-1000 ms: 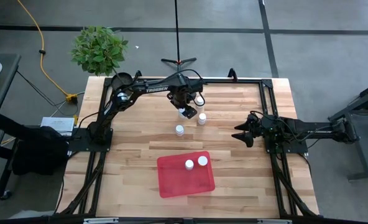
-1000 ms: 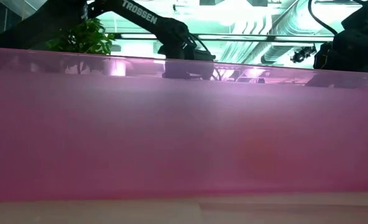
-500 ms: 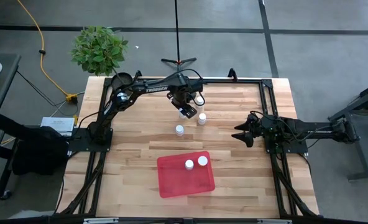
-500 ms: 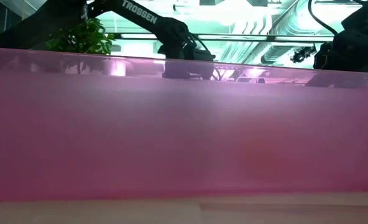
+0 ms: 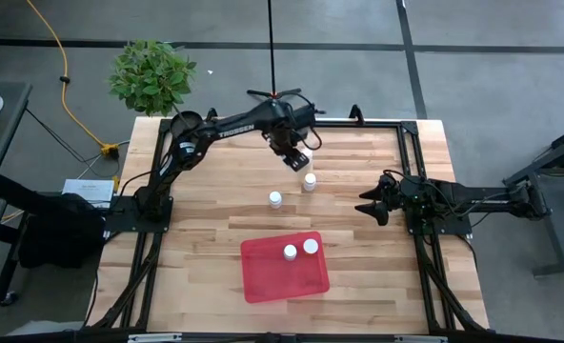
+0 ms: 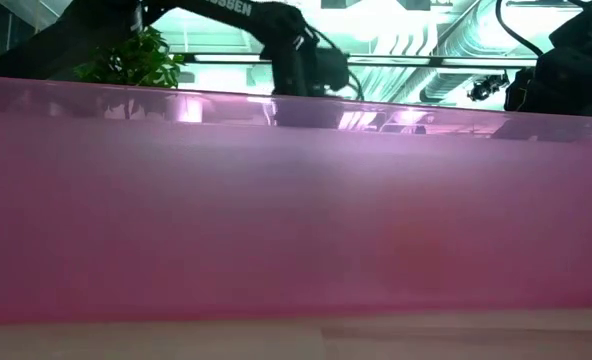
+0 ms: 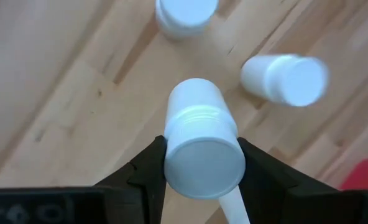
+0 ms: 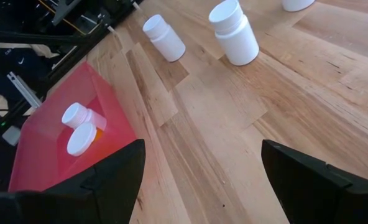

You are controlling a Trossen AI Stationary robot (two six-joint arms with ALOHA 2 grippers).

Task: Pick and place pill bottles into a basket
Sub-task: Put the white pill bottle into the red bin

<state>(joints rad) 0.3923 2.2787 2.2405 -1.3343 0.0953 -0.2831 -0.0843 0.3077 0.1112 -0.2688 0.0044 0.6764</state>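
My left gripper [image 5: 296, 158] hangs over the table's far middle, shut on a white pill bottle [image 7: 195, 118]. Three more white bottles stand on the wood near it, one partly hidden beside it, one [image 5: 309, 182] just in front and one [image 5: 275, 199] farther toward the near left. The basket, a flat red tray [image 5: 263, 281], lies near the table's front and holds two white-capped bottles [image 5: 290, 252] [image 5: 310, 246]; one shows an orange body [image 8: 97, 133]. My right gripper [image 5: 370, 207] rests open at the table's right side, with nothing between its fingers. My left gripper pinches the bottle's capped top end [image 7: 202, 163] between its two fingers [image 7: 148, 169], one on each side of the cap. The fingers come from above, pointing down. The bottle hangs below them, its body pointing at the table and lifted clear of it.
The tray's red wall [image 6: 296, 200] fills the low view, and the arms, the leaves of a plant and the ceiling show above it. A potted plant [image 5: 151, 74] stands beyond the table's far left corner. A black frame [image 5: 411, 171] runs along the table's sides. Bare wood lies between the standing bottles and the tray.
My left gripper has risen and gone a little toward the table's far right with the white bottle, which now hangs clear of the wood. The other bottles and my right arm have stayed in place.
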